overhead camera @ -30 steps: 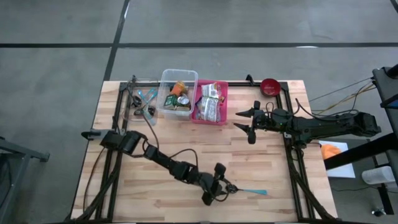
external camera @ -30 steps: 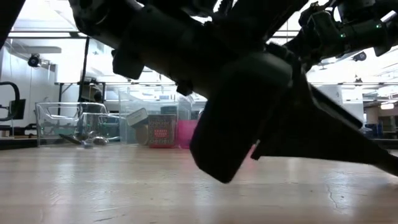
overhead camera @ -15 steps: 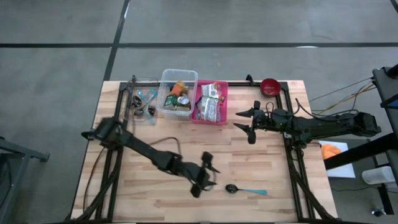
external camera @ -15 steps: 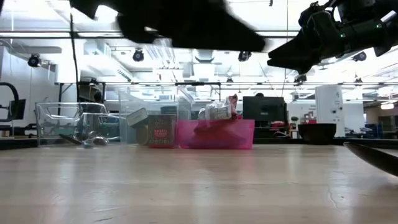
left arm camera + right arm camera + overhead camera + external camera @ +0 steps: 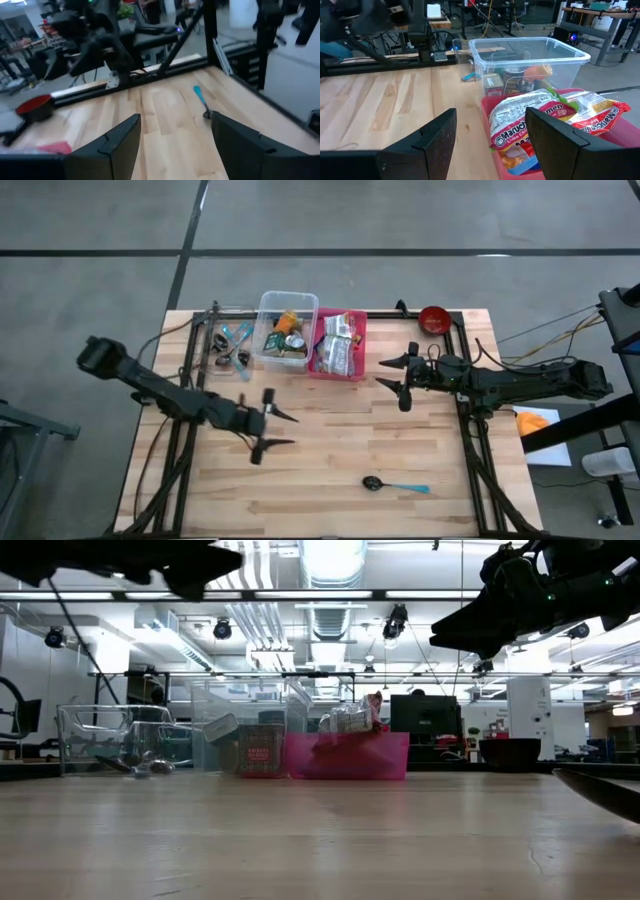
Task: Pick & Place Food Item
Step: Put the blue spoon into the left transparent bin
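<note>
High view: left gripper (image 5: 268,421) is seen spread and empty over bare wooden table (image 5: 330,470), mid-left. Right gripper (image 5: 398,376) is held spread, empty, just right of pink plastic bin (image 5: 361,340) where ramen noodle packets (image 5: 338,345) are kept. Clear plastic tub (image 5: 286,304) of cans is placed beside it at far edge. Teal-handled metal spoon (image 5: 395,484) is left near front edge, open board around it
</note>
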`<state>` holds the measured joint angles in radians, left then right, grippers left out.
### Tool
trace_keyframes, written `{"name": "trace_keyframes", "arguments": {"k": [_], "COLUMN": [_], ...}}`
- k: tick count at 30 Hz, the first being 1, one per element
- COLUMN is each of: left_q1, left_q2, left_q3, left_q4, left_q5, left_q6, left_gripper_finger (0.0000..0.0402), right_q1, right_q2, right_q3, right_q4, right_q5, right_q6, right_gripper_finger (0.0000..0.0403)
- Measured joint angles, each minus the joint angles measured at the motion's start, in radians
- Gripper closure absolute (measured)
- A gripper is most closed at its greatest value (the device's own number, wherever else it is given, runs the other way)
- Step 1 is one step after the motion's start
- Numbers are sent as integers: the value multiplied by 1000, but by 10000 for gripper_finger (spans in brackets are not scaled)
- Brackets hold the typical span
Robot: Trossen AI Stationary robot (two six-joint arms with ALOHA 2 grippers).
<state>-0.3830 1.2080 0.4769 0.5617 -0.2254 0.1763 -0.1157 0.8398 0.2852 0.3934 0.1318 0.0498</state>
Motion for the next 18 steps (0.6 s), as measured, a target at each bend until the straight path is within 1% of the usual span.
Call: {"name": "trace_keyframes", "arguments": {"k": [4,7,10,18], "left_q1": [0,0,0,1], "left_q2": [-135,-194,-217,-216], "left_q3": [-88,-134,-159,-162], "left_q4": [-4,-5,-6,-12], "left_q5": [-50,-52,-52,-56], "left_q6": [-91,-115,-124,-128], "left_gripper_finger": [158,158,158,158], "right_q1": [0,0,0,-1], "right_q2": [0,0,0,0], "right_q3": [0,0,0,0], "right_q4": [0,0,0,6], "right_q5": [0,0,0,2], "right_q6": [0,2,0,-5], "right_gripper_finger": [168,168,168,168]}}
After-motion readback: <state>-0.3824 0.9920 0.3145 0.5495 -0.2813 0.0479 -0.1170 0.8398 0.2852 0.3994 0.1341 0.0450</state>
